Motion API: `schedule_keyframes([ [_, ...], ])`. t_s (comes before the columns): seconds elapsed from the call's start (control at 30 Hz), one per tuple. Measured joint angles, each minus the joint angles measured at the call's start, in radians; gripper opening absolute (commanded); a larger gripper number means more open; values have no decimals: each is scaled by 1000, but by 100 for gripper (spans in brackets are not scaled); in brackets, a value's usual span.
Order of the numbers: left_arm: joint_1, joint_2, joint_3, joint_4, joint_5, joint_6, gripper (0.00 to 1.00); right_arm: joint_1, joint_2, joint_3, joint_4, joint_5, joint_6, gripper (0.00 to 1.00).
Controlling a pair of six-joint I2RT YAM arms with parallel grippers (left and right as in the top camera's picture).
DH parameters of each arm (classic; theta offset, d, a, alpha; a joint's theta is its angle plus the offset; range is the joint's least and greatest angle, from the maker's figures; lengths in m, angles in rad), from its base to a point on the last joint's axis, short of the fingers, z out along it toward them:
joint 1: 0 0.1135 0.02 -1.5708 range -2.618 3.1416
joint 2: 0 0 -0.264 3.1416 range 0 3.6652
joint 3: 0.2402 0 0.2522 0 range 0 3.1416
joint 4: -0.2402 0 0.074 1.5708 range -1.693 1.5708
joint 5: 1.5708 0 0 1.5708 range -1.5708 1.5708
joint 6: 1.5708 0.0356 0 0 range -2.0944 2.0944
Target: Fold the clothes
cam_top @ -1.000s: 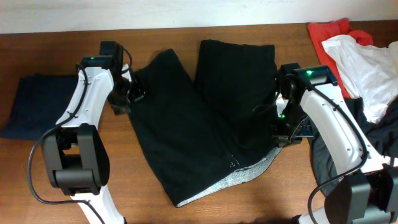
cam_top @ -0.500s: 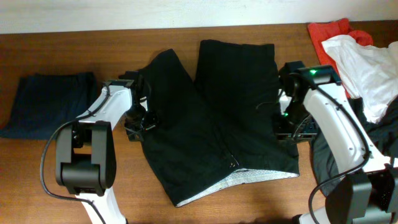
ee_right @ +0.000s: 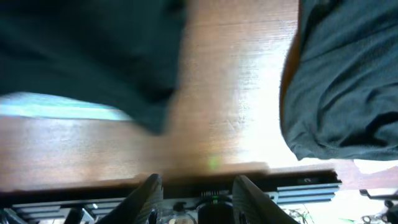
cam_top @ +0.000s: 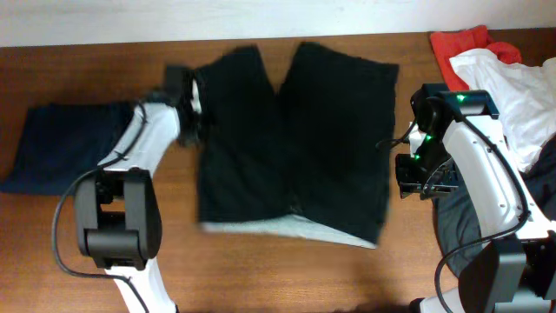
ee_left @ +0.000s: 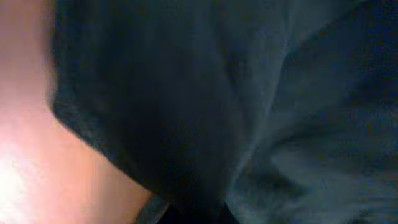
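Far left of the shorts (cam_top: 295, 148) lies a navy piece (cam_top: 61, 143), flat and well apart from them. The left claw (cam_top: 189, 117) sits at the outer edge of the shorts' left leg. Its wrist view is filled with dark cloth, so I cannot tell whether it grips or only presses.

The shorts lie spread mid-tabletop (cam_top: 104, 252), legs toward the wall, with the pale lining (cam_top: 287, 228) along the near edge.

Just right of the shorts, the right claw (ee_right: 199, 190) stands part open with only bare wood between its fingers. Beyond it are heaped a red piece (cam_top: 460, 43), a white piece (cam_top: 512, 96) and a dark piece (ee_right: 348, 81).

Risks, as I judge them:
- A sideways pull by the left claw on one layer would skew the shorts or bunch the leg.
- The dark piece lies near the right claw, which could snag it in reaching for the hem.
- The leg hems lie near the far edge, so a push that way could crumple them against the wall.

Open room lies nearer than the lining and in the strip between the shorts and the navy piece. The right side is tight.
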Motion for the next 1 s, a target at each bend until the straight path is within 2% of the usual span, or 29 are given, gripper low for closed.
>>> schedule_keyframes([
  [0.03, 8, 0, 67, 8, -12, 8, 47, 0, 0, 0, 3, 0, -1, 45],
  [0.07, 16, 0, 140, 16, -24, 20, 75, 0, 0, 0, 8, -2, -1, 49],
  [0.1, 22, 0, 191, 26, -32, 33, 97, 0, 0, 0, 21, -8, -3, 52],
  [0.2, 38, -8, 347, 43, -56, 70, 99, -1, 0, 0, 57, -31, -1, 70],
  [0.27, 42, -24, 373, -25, -61, 85, 99, -1, 0, 0, 93, -46, -6, 80],
  [0.53, 28, -9, 358, -502, -34, 101, 99, -1, 0, 0, 176, -62, -6, 85],
  [0.67, -23, -8, 333, -628, 37, 100, 99, -1, 0, 0, 214, -62, -7, 85],
  [0.83, -135, -8, 194, -604, 129, 15, 99, -1, 0, 0, 217, -62, -7, 85],
  [1.0, -239, -7, 0, -433, 196, -100, 99, -1, 0, 0, 219, -64, -7, 85],
])
